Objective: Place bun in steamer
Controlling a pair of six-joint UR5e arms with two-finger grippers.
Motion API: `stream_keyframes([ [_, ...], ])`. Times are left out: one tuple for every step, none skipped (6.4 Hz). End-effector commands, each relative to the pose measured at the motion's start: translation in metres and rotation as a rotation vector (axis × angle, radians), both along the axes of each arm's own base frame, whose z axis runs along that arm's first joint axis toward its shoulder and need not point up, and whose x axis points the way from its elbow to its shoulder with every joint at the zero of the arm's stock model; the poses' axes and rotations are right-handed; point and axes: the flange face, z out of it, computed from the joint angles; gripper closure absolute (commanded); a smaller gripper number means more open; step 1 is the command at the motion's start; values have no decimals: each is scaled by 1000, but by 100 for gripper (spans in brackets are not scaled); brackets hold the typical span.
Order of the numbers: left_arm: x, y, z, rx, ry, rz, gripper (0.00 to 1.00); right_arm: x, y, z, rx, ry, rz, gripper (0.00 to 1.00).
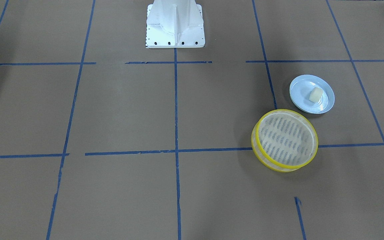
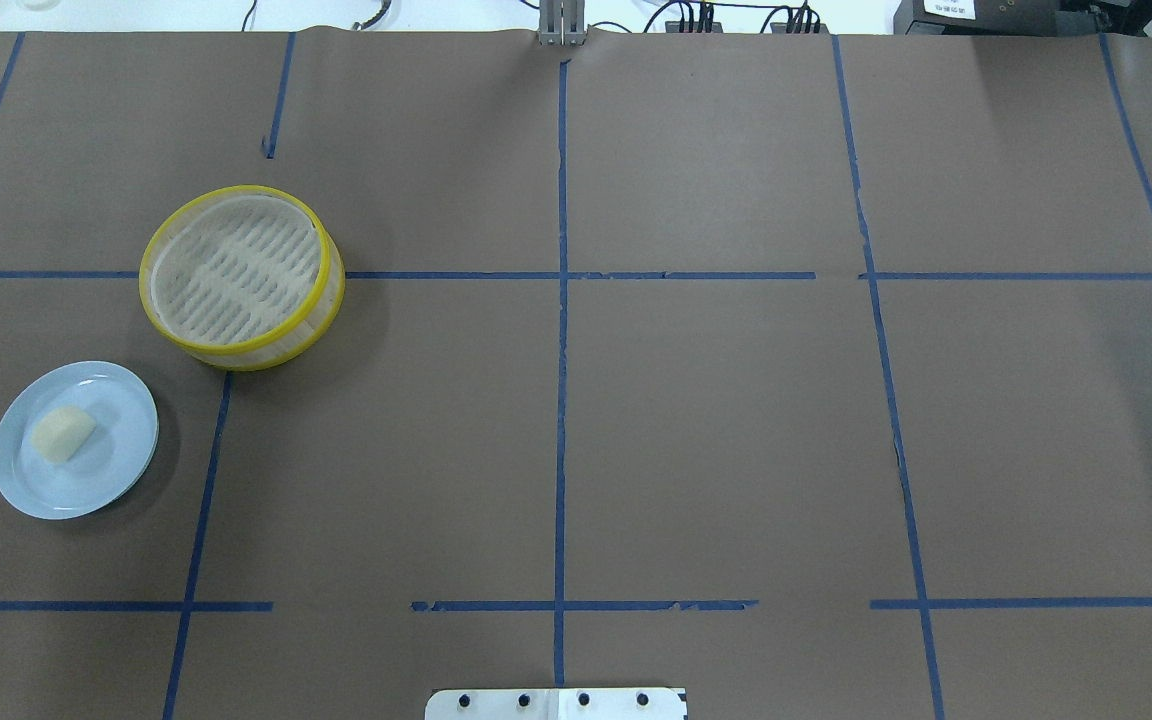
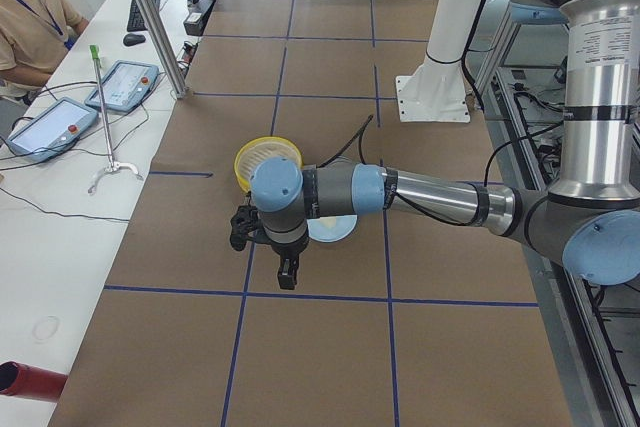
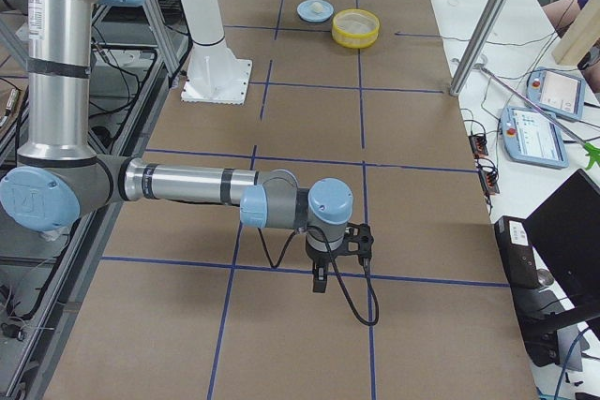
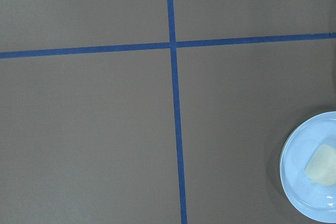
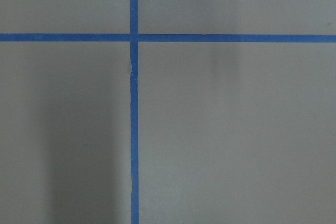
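Observation:
The bun [image 1: 315, 94] is a small cream lump lying on a pale blue plate [image 1: 300, 90]. It also shows in the overhead view [image 2: 63, 433] and at the right edge of the left wrist view [image 5: 321, 164]. The steamer [image 1: 284, 140], a yellow-rimmed round basket, stands empty beside the plate, also in the overhead view [image 2: 241, 277]. My left gripper [image 3: 288, 272] shows only in the exterior left view, hanging above the table near the plate; I cannot tell if it is open. My right gripper [image 4: 320, 280] shows only in the exterior right view, far from the steamer [image 4: 355, 27]; I cannot tell its state.
The white robot base [image 1: 175, 25] stands at the table's middle edge. Blue tape lines grid the brown table cover. An operator [image 3: 30, 17] sits by teach pendants [image 3: 125, 84] on a side table. A metal post [image 3: 150, 17] stands at the table's edge.

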Motion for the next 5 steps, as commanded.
stream_keyframes([
  [1, -3, 15, -29, 50, -8, 0, 0, 0, 0, 0, 0, 0, 0],
  [0, -9, 11, -31, 53, -16, 0, 0, 0, 0, 0, 0, 0, 0],
  [0, -10, 10, -15, 47, -14, 0, 0, 0, 0, 0, 0, 0, 0],
  [1, -7, 24, 26, 57, -11, 0, 0, 0, 0, 0, 0, 0, 0],
  [2, -22, 8, 252, 10, 2, 0, 0, 0, 0, 0, 0, 0, 0],
])
